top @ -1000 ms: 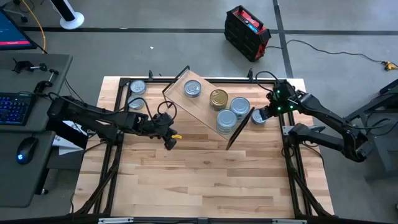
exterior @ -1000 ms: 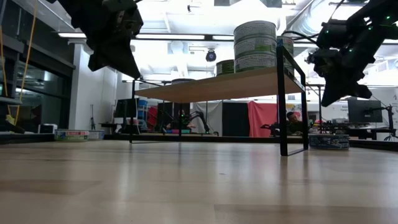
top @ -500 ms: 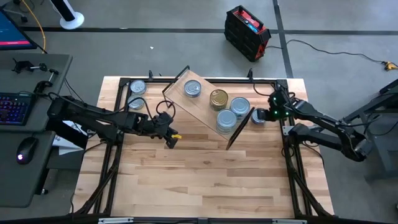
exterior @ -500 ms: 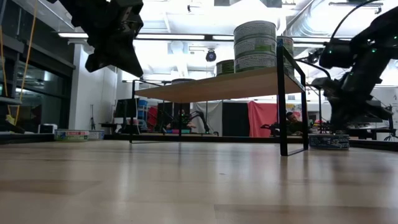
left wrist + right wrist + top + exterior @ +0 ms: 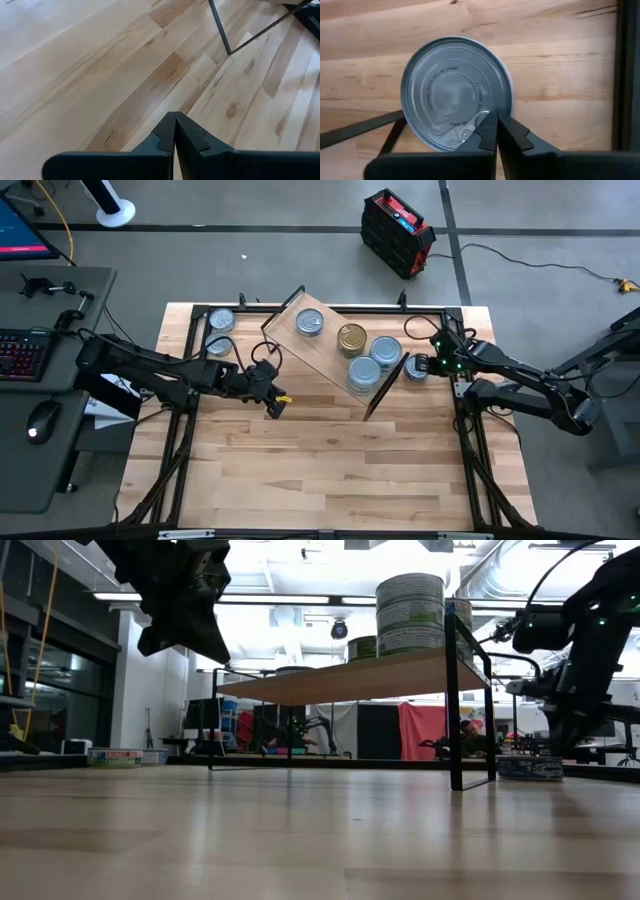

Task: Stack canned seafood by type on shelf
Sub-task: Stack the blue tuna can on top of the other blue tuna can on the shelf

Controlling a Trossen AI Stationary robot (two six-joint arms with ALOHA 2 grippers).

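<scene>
The light-wood shelf [image 5: 322,356] stands slantwise at the table's far middle on thin black legs. It carries three silver-topped tins and a gold-topped one [image 5: 351,337]; the low view shows three tins stacked [image 5: 409,613] at its right end. Another silver-topped tin [image 5: 414,369] rests on the table just right of the shelf. My right gripper [image 5: 429,364], shut, is low over that tin [image 5: 455,92], its tips [image 5: 496,118] above the lid near the pull tab. My left gripper [image 5: 274,407], shut, hangs raised over bare table left of the shelf [image 5: 175,114]. My right gripper comes at the tin's lid [image 5: 470,131] from above with shut fingers pointing down; whether the tips touch the lid, I cannot tell. The tin stands flat on the table.
Two more silver-topped tins [image 5: 221,321] [image 5: 219,347] sit on the table at its far left corner. A black metal frame [image 5: 469,405] runs along the table's sides, with one bar [image 5: 624,75] close to the right gripper. Open plank surface [image 5: 330,470] fills the near half.
My right gripper has come down and toward the table's near edge, from level with the shelf top to just above the tin on the table right of the shelf. It has stayed shut. Shelf and tins have not moved.
</scene>
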